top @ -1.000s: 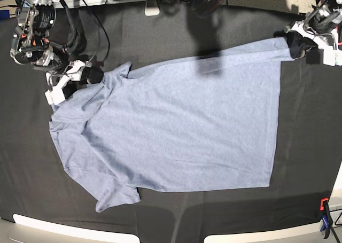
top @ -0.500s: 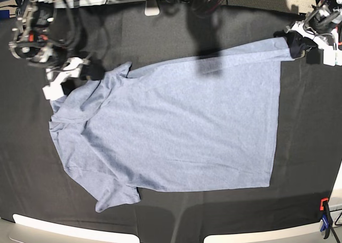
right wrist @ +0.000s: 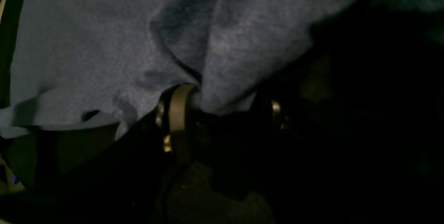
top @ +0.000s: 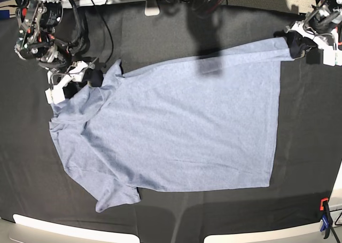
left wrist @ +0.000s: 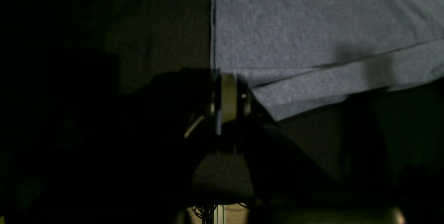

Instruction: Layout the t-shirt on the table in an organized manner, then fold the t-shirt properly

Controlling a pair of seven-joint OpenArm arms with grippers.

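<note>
The t-shirt (top: 176,125) lies only partly flat on the table (top: 160,34), the left gripper (top: 297,44) pinching its hem corner and the right gripper (top: 80,77) gaping around the shoulder fabric, with all folding left.

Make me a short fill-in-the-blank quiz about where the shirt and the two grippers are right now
1. The t-shirt lies spread on the ___ table.
2. The left gripper is shut on the shirt's ___ corner.
3. The right gripper stands at the shirt's ___ end.
4. An orange and blue ___ sits at the table's edge.

Missing words: black; hem; sleeve; clamp
</note>
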